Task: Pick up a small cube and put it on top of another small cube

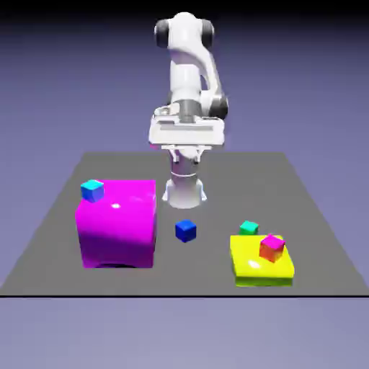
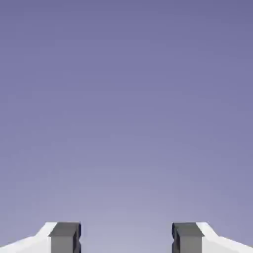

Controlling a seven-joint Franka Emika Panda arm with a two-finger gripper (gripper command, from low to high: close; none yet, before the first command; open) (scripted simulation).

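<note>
The wide-open gripper [image 2: 126, 239] holds nothing; next, I think, it must reach the tiny green cube [image 1: 249, 228] beside the flat yellow block [image 1: 252, 268].

We see a big block [image 1: 117, 223] on the bench [image 1: 317, 245] at the exterior view's left, one cube [image 1: 92, 190] on its top corner. A lone cube [image 1: 185, 230] sits mid-bench; right of it, a slab [image 1: 261, 268] carries another cube [image 1: 272, 248], the small cube [image 1: 249, 228] just behind.

Elevated exterior view; backdrop-facing hand view
</note>
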